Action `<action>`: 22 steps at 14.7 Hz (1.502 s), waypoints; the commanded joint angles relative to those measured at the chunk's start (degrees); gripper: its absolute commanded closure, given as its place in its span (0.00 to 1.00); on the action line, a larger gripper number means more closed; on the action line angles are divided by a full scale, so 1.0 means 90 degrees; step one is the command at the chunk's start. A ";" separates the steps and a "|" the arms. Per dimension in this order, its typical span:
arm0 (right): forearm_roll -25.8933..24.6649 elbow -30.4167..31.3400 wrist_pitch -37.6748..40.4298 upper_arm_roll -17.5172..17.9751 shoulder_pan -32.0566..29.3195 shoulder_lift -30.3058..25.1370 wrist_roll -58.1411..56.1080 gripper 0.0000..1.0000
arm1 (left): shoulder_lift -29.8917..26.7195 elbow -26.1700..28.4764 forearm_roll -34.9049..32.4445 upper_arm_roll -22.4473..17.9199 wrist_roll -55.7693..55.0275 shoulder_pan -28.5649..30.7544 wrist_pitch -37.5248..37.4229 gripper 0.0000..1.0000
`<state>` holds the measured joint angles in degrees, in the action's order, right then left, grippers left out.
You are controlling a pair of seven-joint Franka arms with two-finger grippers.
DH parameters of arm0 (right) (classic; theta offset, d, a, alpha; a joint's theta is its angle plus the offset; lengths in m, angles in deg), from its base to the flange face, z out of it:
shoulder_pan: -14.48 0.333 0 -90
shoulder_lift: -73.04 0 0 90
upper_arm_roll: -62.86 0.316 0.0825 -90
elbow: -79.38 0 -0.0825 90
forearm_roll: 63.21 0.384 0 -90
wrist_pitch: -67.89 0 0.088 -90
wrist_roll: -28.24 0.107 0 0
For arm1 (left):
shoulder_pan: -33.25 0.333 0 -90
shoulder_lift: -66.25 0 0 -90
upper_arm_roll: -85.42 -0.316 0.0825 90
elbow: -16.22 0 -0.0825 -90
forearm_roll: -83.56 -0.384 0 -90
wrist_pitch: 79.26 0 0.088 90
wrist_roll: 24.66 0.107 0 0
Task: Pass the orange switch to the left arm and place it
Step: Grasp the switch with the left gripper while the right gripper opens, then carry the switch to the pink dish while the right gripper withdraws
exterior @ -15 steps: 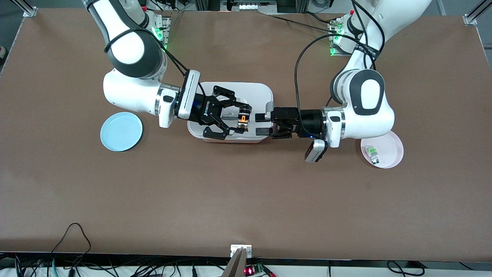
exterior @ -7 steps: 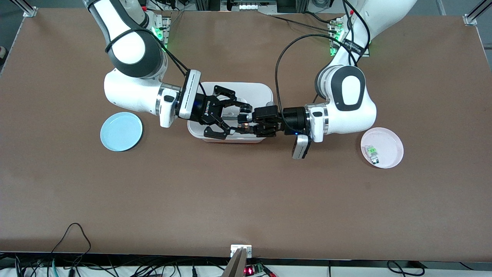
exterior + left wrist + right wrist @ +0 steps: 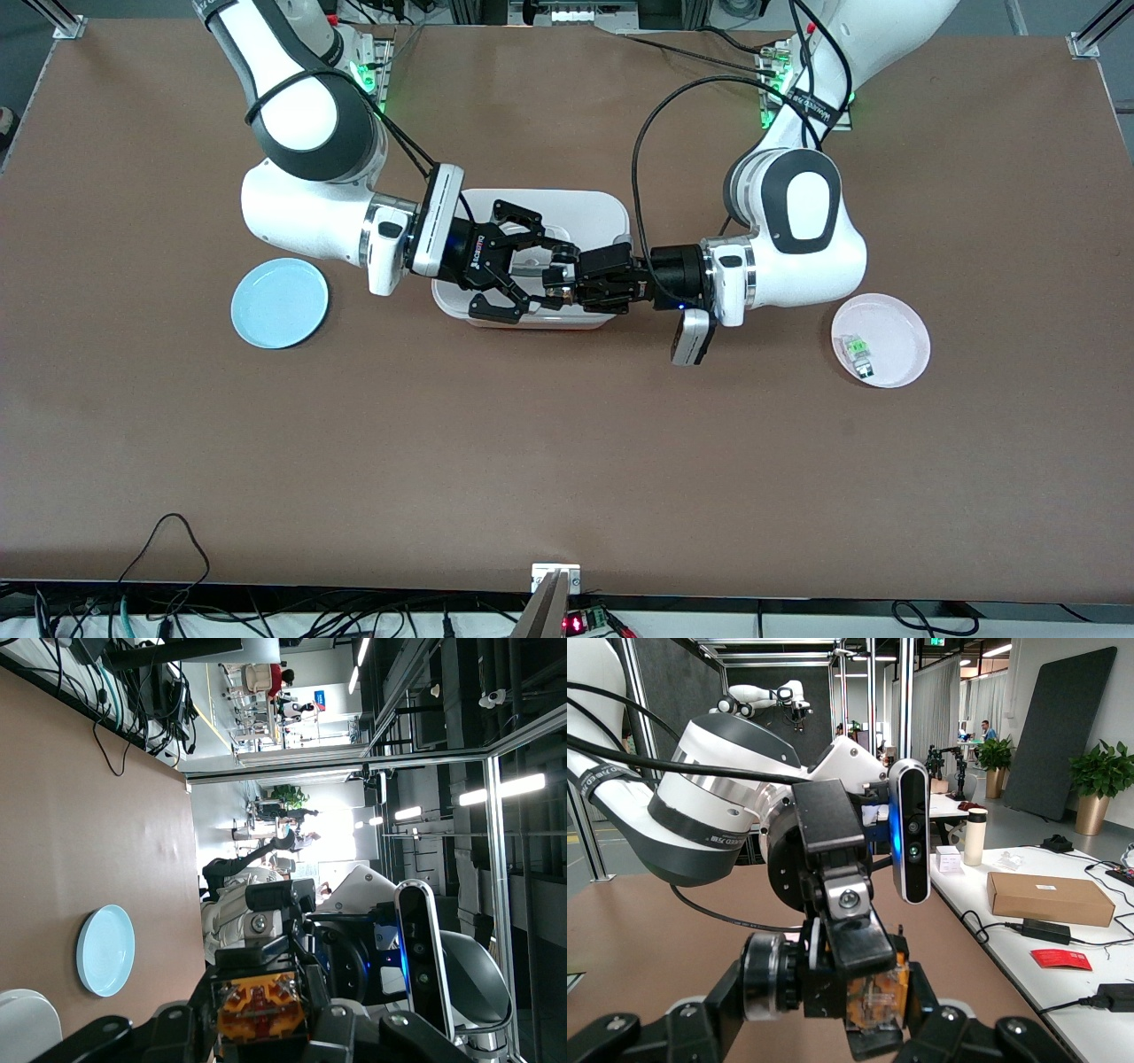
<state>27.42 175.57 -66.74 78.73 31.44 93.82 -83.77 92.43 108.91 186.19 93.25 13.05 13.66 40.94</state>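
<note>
Found the orange switch (image 3: 558, 285) up in the air over the lidded white box (image 3: 585, 213), at the edge nearer the front camera, caught between the two grippers where they met nose to nose. Judged its long axis to run crosswise to the line joining the arms, with the round black end (image 3: 766, 979) out to one side of the orange body (image 3: 877, 992) in the right wrist view. Read the right gripper (image 3: 551, 276), reaching in from the right arm's end of the worktop (image 3: 567, 461), as clamped on the switch, and the left gripper (image 3: 574, 285), coming from the other end, as closed on the same piece, one of its fingers (image 3: 850, 935) lying flat over the orange part. Took both arms to be equally near, so the coming move seemed to turn on which grip let go. Could barely make out the switch from the front, black fingers covering nearly all of it. Could not tell the clearance above the box lid. Lost the right fingertips' contact at the edge of the right wrist view. Noted the blue plate (image 3: 279, 303) and the pink plate (image 3: 886, 306), both well apart from the box.
</note>
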 commanded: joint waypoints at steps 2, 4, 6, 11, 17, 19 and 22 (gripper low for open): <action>0.0155 -0.0033 -0.0051 0.0063 0.0010 -0.0082 0.0141 0.00 | 0.0030 -0.0065 0.0110 -0.0010 0.0116 0.0028 0.0062 1.00; 0.0135 -0.0033 -0.0022 0.0053 0.0001 -0.0102 0.0141 0.00 | 0.0021 -0.0065 0.0110 -0.0010 0.0116 0.0058 0.0052 1.00; 0.0087 -0.0013 -0.0012 0.0004 -0.0067 -0.0150 0.0122 0.00 | -0.0047 -0.0056 -0.0006 -0.0049 0.0107 0.0145 0.0003 1.00; 0.0018 0.0279 0.0017 0.0004 -0.0292 -0.0160 0.0034 0.00 | -0.0057 -0.0416 -0.2044 -0.0059 -0.0273 0.0857 -0.0884 1.00; -0.0273 0.0719 0.0007 -0.0006 -0.0653 -0.0170 0.0161 0.00 | 0.0021 -0.0553 -0.4290 -0.0098 -0.0265 0.1121 -0.1411 1.00; -0.0847 0.0768 0.0017 -0.0006 -0.0770 -0.0209 0.0811 0.00 | 0.0030 -0.0612 -0.4906 -0.0108 -0.0255 0.1268 -0.1821 1.00; -0.2165 0.0749 0.0017 -0.0025 -0.0917 -0.0287 0.2411 0.00 | 0.0040 -0.0758 -0.6351 -0.0098 -0.0158 0.1610 -0.2583 1.00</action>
<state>13.92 181.22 -66.66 78.12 24.29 93.15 -70.38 92.38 104.55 135.74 92.26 11.53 26.32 22.13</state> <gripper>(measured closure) 0.000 0.586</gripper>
